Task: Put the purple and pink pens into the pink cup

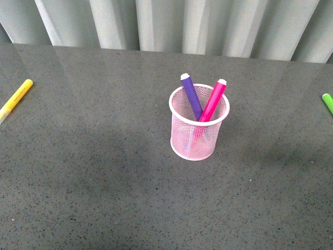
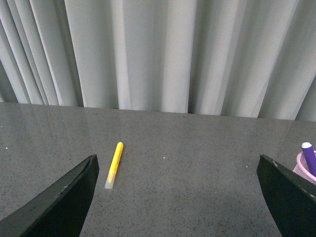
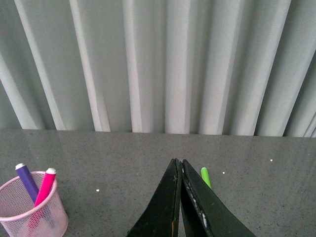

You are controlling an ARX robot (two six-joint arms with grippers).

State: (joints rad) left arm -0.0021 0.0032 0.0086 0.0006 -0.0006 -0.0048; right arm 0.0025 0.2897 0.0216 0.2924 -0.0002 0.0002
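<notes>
- Nearest in the front view lies bare grey table (image 1: 104, 198); neither arm shows there, so I judge the placing done and the step in hand is a clean retreat.
- The pink cup (image 1: 193, 136) stands upright mid-table; the purple pen (image 1: 191, 96) and pink pen (image 1: 214, 100) both stand inside it, leaning apart against the rim, butt ends up; avoid knocking that rim when withdrawing.
- The left gripper (image 2: 177, 197) has its jaws spread wide and holds nothing; the right gripper (image 3: 178, 197) has its fingers pressed together, with nothing between them.
- Farther off, the yellow marker (image 1: 15, 99) lies at the left edge and the green marker (image 1: 328, 103) at the right; leave both alone.
- Grey curtain (image 1: 166, 23) closes the back.
</notes>
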